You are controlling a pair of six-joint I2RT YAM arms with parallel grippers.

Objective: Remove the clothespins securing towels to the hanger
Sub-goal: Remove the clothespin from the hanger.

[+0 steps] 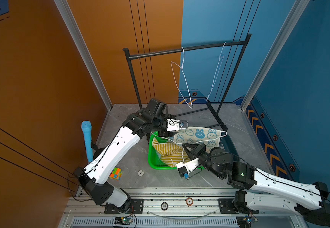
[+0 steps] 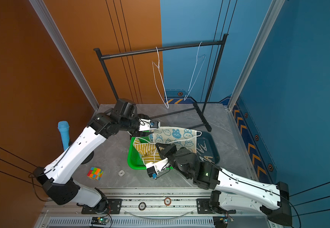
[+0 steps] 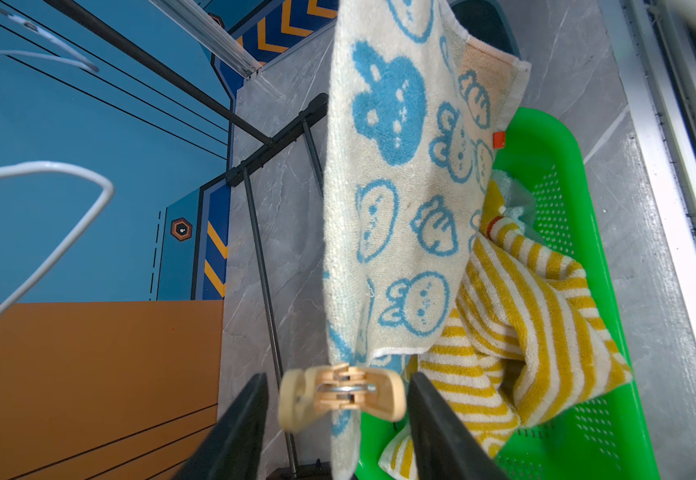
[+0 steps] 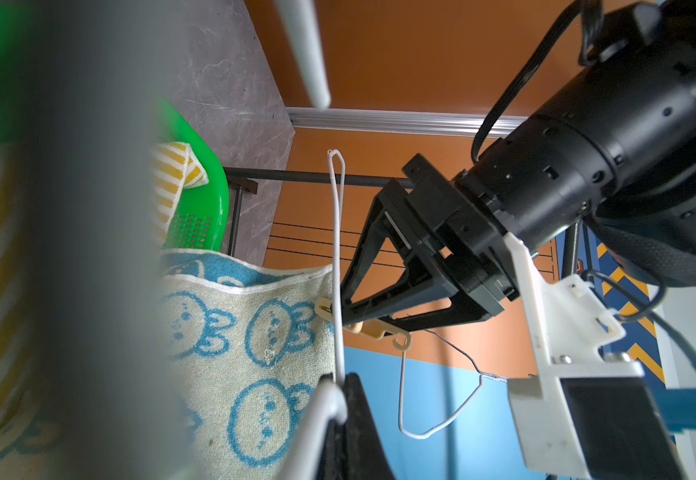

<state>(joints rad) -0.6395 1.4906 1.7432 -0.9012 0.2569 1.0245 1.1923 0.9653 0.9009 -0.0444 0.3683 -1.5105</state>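
Your left gripper stands spread around the clothespin, which clips an edge of the bunny towel to the white wire hanger. One finger sits on each side of the pin's two legs, and neither clearly presses yet. Your right gripper is pressed together on the hanger, holding it and the towel up near the green basket.

Centre the left fingers on the legs' outer ends, behind the spring. Close squarely so both legs pinch in and the mouth opens. Hold the hanger steady with the right arm, because if it swings the pin will likely twist out from between the fingers. Once the mouth gapes, draw the pin straight off the towel edge and wire, not sideways.
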